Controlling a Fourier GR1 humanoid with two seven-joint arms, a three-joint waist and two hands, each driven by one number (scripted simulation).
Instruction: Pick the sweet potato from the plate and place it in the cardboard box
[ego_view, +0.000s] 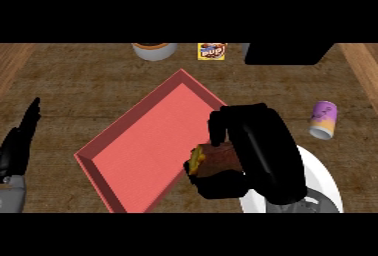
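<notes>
My right hand is curled round the brown sweet potato, whose yellowish end shows at its left. The hand holds it over the right edge of the red, box-like tray, just left of the white plate at the lower right. Much of the potato is hidden by the fingers and thumb. My left hand rests at the left edge of the view, fingers straight and pointing up, away from everything.
A purple can lies on the counter right of the hand. At the back stand a white bowl, a small yellow packet and a black object. Wooden strips run along both sides.
</notes>
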